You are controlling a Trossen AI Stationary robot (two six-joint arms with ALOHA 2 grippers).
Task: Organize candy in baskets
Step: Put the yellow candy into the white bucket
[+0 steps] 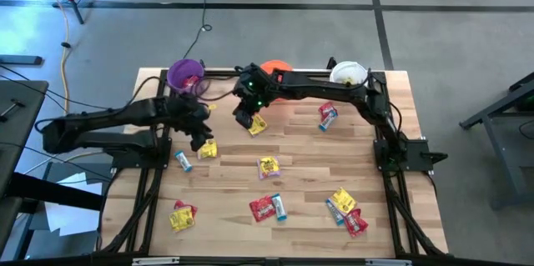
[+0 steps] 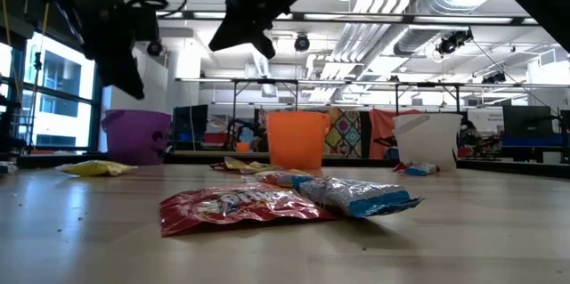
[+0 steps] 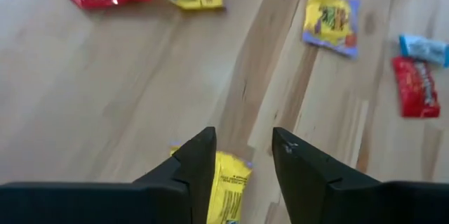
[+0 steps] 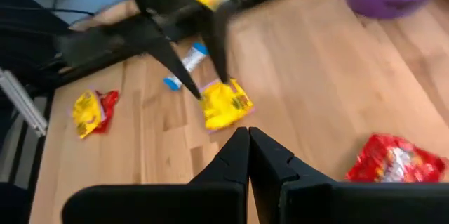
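Note:
Candy packets lie scattered on the wooden table (image 1: 300, 145). Three baskets stand along the far edge: purple (image 1: 185, 74), orange (image 1: 275, 67) and white (image 1: 348, 72). My left gripper (image 3: 243, 147) hovers open above a yellow packet (image 3: 226, 189), clear of it, one finger on either side of it in the left wrist view; the high view puts this gripper (image 1: 198, 139) at the table's left. My right gripper (image 4: 248, 143) is shut with nothing showing between its fingers. It hangs above the table in front of the orange basket, beside another yellow packet (image 1: 257, 124) that lies flat.
More candy lies around: a yellow packet (image 1: 268, 166) mid-table, a red packet with a blue bar (image 1: 269, 208) near the front, a mixed heap (image 1: 344, 209) at front right, a red-and-blue pair (image 1: 326, 116) at right, and yellow and red packets (image 1: 182, 216) at front left. Black frame rails (image 1: 385, 133) edge the table.

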